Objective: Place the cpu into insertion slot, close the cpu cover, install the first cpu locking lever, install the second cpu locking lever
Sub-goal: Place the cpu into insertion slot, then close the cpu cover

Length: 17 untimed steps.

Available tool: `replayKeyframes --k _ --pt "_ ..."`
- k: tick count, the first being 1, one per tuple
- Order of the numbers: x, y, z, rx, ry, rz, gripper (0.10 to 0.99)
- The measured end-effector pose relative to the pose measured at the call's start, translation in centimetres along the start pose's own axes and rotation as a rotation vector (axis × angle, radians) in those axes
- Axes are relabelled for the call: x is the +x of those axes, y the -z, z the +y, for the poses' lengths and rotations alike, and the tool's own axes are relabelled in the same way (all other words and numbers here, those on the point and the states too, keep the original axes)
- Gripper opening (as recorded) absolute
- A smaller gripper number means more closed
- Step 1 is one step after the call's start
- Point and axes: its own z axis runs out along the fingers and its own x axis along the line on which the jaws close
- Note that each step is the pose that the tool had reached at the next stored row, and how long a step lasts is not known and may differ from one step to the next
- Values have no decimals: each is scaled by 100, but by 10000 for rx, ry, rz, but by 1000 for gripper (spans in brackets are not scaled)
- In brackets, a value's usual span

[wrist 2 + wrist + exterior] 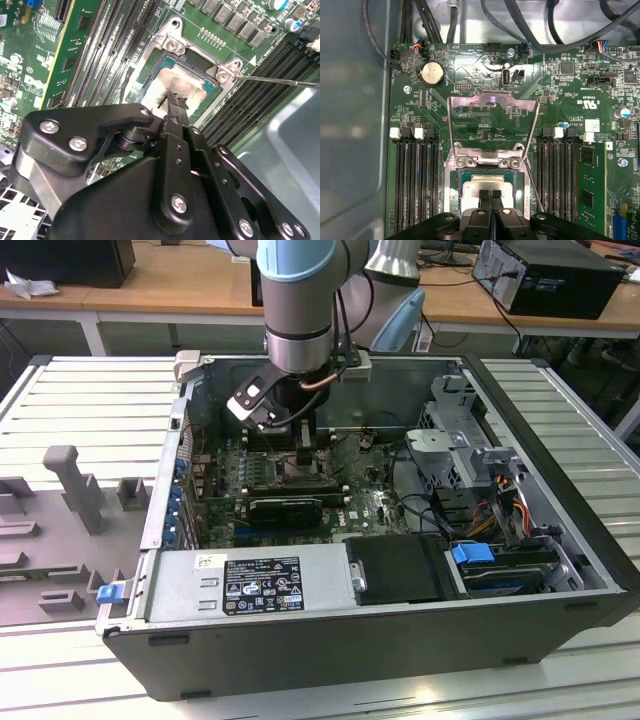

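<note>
My arm (pixel 298 310) straight down into the open computer case (pixel 330 640), fingers (pixel 484 197) pressed together, empty, tips just over the cpu (pixel 471 187) seated in the insertion slot (pixel 480 161)

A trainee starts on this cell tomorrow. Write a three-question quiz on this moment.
1. True or false: the cpu lies in the slot.
2. The cover is: A) shut over the cpu; B) raised open; C) lying off the board.
3. Fill in: the gripper, fingers shut, is right over the ____.

Key: 1 true; 2 B; 3 cpu.
</note>
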Motion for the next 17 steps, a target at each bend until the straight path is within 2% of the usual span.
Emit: replayKeyframes --k 7,8,9,11,12,13,15,17 --pt "1 67 5 -1 -26 -7 106" --pt "1 66 11 2 -30 -7 106" --pt "-2 69 49 39 -38 -3 106" --pt "0 224 62 48 -38 -1 106" --pt "3 367 73 48 -38 0 106" --pt "4 433 82 47 -41 -1 106" --pt "0 421 215 69 -59 5 106" --pt "-1 411 267 72 -57 6 106"
